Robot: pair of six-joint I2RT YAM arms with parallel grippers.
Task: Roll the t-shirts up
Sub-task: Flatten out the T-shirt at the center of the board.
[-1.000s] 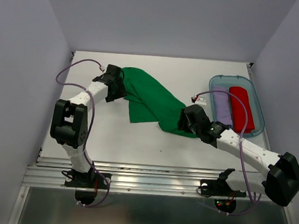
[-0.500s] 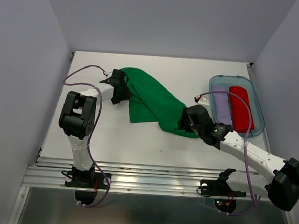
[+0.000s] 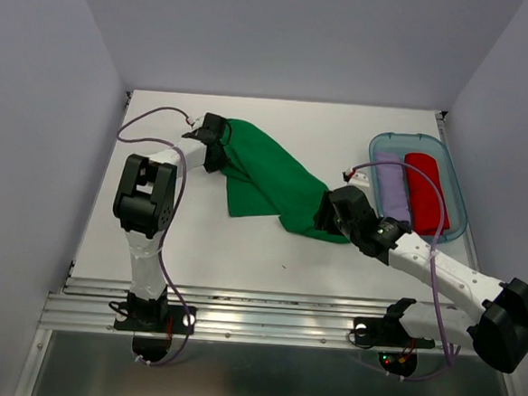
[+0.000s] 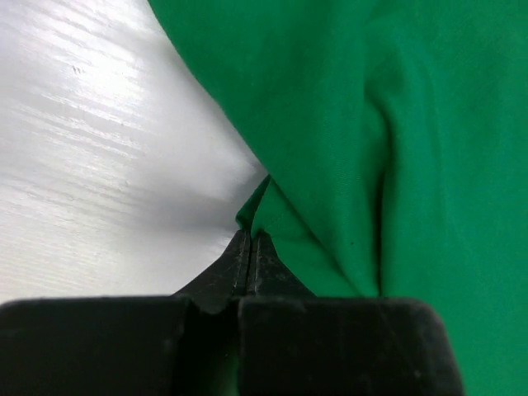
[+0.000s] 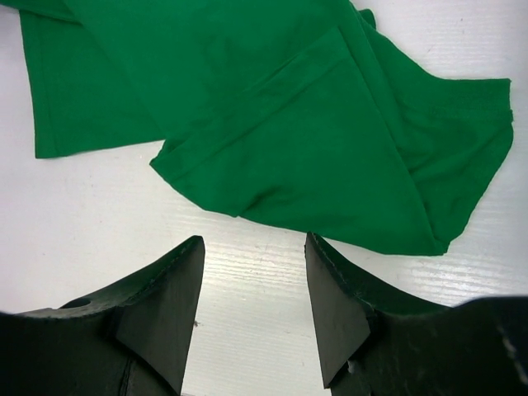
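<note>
The green t-shirt [image 3: 270,176] is lying crumpled in the middle of the table [image 3: 342,122], stretching from upper left toward the centre of the overhead frame. My left gripper [image 4: 250,247] is pressing its jaws fully together at the shirt's upper-left edge. Only the left wrist view shows this, and there they are apparently pinching a small fold. My right gripper [image 5: 253,243] is hovering just beside the shirt's lower-right end with its jaws standing moderately apart, holding nothing, bare table showing between them. Overhead alone is showing the blue tray [image 3: 455,189] at right, with the lilac t-shirt [image 3: 391,191] and red t-shirt [image 3: 425,191] lying rolled side by side.
</note>
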